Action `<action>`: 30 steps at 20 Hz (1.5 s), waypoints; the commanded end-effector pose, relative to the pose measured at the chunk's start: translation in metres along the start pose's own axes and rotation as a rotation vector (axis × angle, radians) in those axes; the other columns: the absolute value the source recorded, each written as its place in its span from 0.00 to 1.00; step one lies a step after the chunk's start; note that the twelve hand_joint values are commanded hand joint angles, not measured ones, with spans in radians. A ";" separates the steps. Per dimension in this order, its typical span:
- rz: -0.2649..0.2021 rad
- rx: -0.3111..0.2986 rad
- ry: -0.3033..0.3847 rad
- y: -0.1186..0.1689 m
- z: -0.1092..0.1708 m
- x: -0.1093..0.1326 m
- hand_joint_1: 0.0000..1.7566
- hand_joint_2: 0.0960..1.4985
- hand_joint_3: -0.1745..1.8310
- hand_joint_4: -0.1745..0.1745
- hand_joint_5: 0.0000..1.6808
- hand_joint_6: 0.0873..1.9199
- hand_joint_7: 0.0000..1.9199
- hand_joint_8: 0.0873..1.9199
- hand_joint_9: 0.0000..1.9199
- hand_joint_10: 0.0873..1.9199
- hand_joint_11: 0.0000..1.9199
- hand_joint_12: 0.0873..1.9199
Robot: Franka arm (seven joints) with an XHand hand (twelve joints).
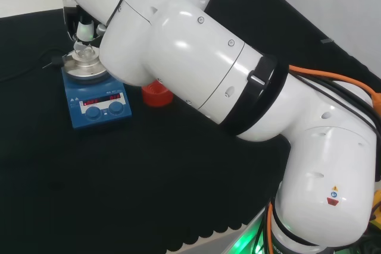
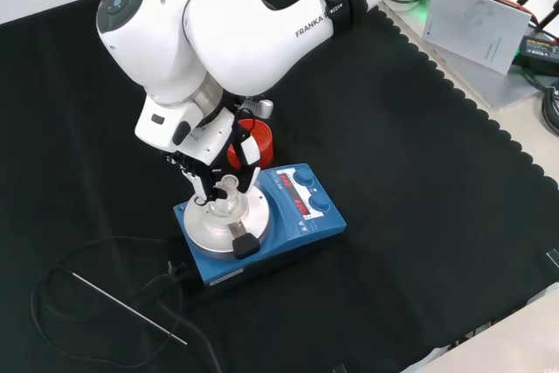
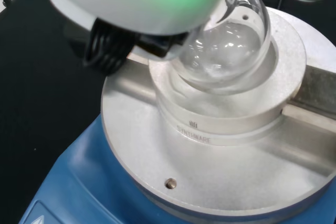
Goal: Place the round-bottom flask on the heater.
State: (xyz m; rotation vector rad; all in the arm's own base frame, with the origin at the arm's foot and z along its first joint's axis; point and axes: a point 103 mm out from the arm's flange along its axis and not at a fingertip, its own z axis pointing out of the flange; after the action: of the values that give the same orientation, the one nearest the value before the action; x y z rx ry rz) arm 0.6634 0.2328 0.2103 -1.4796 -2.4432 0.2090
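Observation:
A clear round-bottom flask [image 3: 226,51] has its bulb in the bowl of the silver metal block [image 3: 210,124] on top of the blue heater [image 2: 293,224]. It looks slightly tilted there. The hand [image 2: 210,163] comes down from above, its fingers curled round the flask's neck [image 2: 229,186]. In the head view the flask [image 1: 84,53] sits on the heater's plate [image 1: 86,71] at the far left, under the hand [image 1: 83,27]. I cannot tell whether the bulb rests fully in the bowl.
A red ribbed ring stand [image 1: 156,94] stands just beside the heater, partly behind the hand in the front view. A black cable [image 2: 105,272] and a thin rod [image 2: 127,307] lie on the cloth in front of the heater. The arm's white links [image 1: 238,75] fill the head view's right.

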 end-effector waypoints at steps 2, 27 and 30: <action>0.003 0.002 -0.001 -0.003 0.003 -0.002 0.76 0.26 0.57 0.00 0.73 0.34 0.76 0.31 0.91 0.14 0.89 0.45; 0.028 0.038 -0.001 -0.012 0.013 0.004 0.68 0.31 0.53 0.00 0.76 0.37 0.77 0.33 0.88 0.18 0.82 0.50; 0.030 0.046 -0.001 -0.011 0.014 0.002 0.68 0.33 0.51 0.05 0.75 0.38 0.75 0.35 0.86 0.21 0.81 0.51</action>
State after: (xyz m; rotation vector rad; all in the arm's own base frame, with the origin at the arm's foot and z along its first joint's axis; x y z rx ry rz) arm 0.6489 0.2315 0.2028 -1.4970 -2.4117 0.2559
